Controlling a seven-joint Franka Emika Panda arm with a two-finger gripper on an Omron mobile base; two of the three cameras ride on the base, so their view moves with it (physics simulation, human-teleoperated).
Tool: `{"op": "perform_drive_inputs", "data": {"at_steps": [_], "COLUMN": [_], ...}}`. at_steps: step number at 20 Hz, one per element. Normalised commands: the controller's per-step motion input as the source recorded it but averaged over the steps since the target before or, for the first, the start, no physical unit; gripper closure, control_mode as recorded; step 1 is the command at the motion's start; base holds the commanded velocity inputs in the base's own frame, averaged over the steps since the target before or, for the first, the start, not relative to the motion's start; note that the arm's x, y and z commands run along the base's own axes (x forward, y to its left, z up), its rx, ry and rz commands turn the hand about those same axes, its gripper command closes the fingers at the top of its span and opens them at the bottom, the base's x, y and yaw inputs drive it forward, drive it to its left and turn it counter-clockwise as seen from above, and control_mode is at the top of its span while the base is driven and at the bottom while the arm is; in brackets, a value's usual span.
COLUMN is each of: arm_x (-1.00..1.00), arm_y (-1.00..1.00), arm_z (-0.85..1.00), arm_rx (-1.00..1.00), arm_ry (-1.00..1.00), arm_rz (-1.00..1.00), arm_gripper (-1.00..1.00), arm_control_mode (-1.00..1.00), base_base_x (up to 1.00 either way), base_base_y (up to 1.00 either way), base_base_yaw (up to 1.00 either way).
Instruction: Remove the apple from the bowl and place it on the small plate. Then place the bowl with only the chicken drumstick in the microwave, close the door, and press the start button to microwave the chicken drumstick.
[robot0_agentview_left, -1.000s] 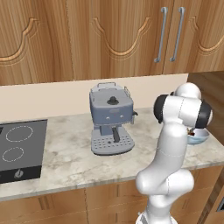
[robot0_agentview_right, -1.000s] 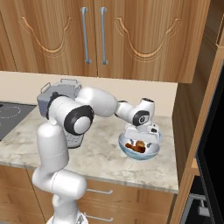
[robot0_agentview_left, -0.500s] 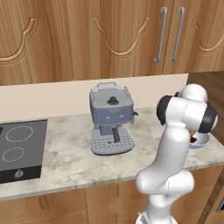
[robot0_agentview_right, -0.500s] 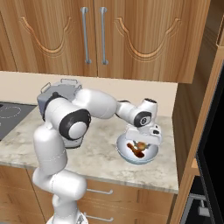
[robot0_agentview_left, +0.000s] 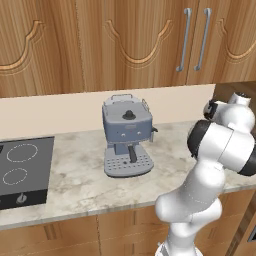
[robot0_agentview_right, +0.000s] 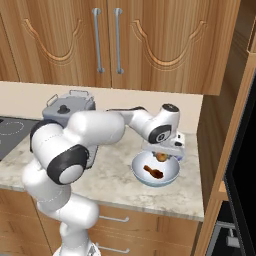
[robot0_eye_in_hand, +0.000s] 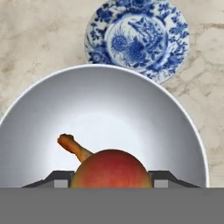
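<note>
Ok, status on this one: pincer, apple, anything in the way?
Pincer shut on apple, above bowl. Drumstick in bowl. Plate bare, just past bowl; path clear.

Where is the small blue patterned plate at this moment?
In the hand view, the small blue patterned plate lies on the marble counter just beyond the white bowl, partly behind its rim.

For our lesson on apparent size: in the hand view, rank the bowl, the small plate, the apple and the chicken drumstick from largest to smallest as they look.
1. Bowl
2. Small plate
3. Apple, though it sits nearest the camera between the gripper tips, which inflates it
4. Chicken drumstick, partly hidden behind the apple, so unsure
</note>
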Motion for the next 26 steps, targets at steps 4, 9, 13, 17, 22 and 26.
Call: {"op": "perform_drive_inputs", "data": {"at_steps": [4, 9, 13, 17, 22, 26], "arm_x": [0.24, 0.67, 0.78, 0.55, 0.35, 0.27], "arm_y": [0.19, 0.08, 0.00, -0.14, -0.25, -0.19], "arm_z": [0.15, 0.04, 0.00, -0.02, -0.27, -0.20], "arm_rx": [-0.03, 0.00, 0.00, 0.00, 0.00, 0.00], "arm_ry": [-0.10, -0.01, 0.02, 0.02, 0.05, 0.07], "arm_rz": [-0.01, 0.00, 0.00, 0.00, 0.00, -0.01], "arm_gripper": [1.00, 1.00, 1.00, 1.00, 1.00, 1.00], "arm_control_mode": [-1.00, -1.00, -1.00, -1.00, -1.00, -1.00], "base_base_x": [0.00, 0.00, 0.00, 0.00, 0.00, 0.00], "base_base_y": [0.00, 0.00, 0.00, 0.00, 0.00, 0.00], "base_base_yaw": [0.00, 0.00, 0.00, 0.00, 0.00, 0.00]}}
